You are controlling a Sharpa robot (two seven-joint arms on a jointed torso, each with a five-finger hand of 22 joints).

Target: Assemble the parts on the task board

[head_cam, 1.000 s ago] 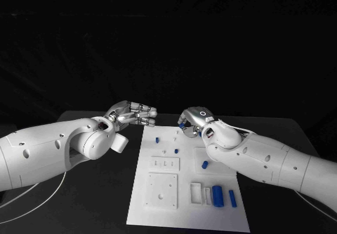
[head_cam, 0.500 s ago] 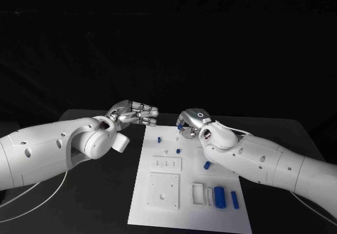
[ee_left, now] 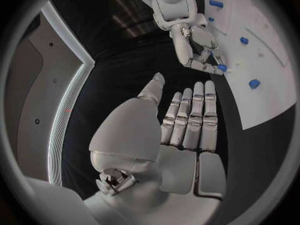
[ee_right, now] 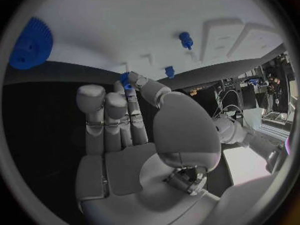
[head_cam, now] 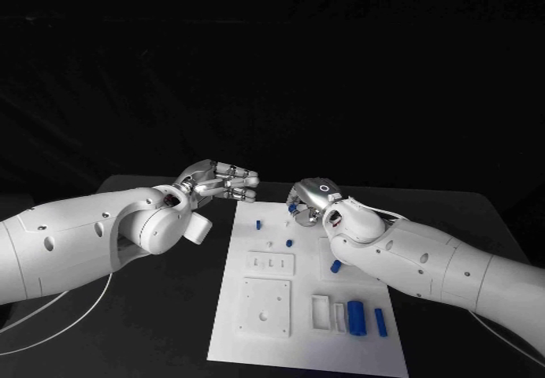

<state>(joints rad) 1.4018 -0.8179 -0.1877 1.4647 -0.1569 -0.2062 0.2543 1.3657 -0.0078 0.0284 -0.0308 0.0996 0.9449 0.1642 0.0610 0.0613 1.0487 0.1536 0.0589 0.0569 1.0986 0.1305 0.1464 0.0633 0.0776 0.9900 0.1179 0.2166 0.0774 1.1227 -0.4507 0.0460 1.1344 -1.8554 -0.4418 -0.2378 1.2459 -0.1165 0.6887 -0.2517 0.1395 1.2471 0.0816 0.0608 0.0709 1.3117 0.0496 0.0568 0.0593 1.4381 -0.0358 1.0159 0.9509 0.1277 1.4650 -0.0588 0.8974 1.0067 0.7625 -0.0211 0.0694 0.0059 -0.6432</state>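
Observation:
The white task board lies in the middle of the black table. My right hand hovers over the board's far edge and pinches a small blue part between thumb and a fingertip; the same part is at its fingertips in the right wrist view, and the left wrist view also shows this part. My left hand hangs just off the board's far left corner, fingers side by side and thumb apart, holding nothing. Blue pegs stand on the board.
A blue cylinder and a slim blue pin lie by white blocks at the board's near right. A blue gear lies on the board. A white cable runs over the table at the left.
My right hand has sunk slightly toward the board's far edge with the blue part. The left hand's fingers have held still.

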